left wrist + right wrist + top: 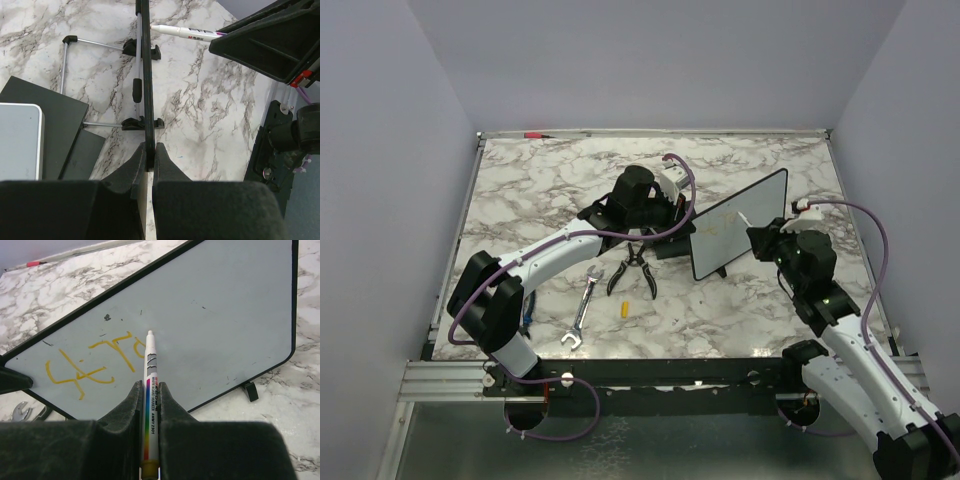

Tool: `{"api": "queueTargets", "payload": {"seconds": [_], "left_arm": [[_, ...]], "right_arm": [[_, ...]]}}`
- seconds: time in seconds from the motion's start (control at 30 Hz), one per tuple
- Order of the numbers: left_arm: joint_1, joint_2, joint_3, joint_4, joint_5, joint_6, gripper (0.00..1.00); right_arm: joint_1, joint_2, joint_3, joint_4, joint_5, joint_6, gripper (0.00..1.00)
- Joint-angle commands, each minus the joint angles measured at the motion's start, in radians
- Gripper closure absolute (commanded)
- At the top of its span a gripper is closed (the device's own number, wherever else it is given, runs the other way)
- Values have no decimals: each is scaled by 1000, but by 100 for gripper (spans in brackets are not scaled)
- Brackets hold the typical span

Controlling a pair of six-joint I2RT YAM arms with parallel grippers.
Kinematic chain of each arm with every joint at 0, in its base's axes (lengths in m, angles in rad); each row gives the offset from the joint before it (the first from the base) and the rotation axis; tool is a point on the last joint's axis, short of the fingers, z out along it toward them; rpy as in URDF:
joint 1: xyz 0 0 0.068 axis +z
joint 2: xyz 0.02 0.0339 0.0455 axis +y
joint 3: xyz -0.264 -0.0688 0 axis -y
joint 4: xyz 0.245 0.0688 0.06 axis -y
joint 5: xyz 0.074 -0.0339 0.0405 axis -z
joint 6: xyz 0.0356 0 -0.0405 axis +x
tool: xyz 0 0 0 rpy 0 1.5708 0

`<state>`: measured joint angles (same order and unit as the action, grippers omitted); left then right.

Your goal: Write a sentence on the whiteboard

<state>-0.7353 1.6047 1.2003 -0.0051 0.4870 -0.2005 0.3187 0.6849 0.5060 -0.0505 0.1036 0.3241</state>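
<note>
The whiteboard (pixel 740 222) stands upright on its feet, right of the table's centre; its white face (pixel 210 310) fills the right wrist view. Yellow handwritten strokes of the sentence (pixel 85 371) cross its left part. My left gripper (pixel 690 222) is shut on the board's black frame edge (pixel 145 75), seen edge-on between its jaws (pixel 149 152). My right gripper (pixel 761 238) is shut on a white whiteboard marker (pixel 151 375) with a rainbow label; its tip touches the board beside the last stroke. The marker (pixel 187 33) also shows in the left wrist view.
Black pliers (pixel 632 268), a silver wrench (pixel 582 312) and a small yellow piece (pixel 623 308) lie on the marble table in front of the left gripper. A black block with a grey pad (pixel 20 140) sits behind the board. A red pen (pixel 535 134) lies at the far edge.
</note>
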Motion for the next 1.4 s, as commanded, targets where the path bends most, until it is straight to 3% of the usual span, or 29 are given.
{"api": "queueTargets", "payload": {"seconds": [0.0, 0.77, 1.37], "left_arm": [[-13, -11, 19, -30, 45, 16, 100], [-14, -14, 21, -30, 46, 15, 100], [-14, -14, 19, -30, 45, 16, 100]], "right_arm": [[0, 8, 22, 35, -8, -5, 99], [0, 16, -69, -6, -34, 24, 99], [0, 10, 30, 24, -10, -10, 99]]}}
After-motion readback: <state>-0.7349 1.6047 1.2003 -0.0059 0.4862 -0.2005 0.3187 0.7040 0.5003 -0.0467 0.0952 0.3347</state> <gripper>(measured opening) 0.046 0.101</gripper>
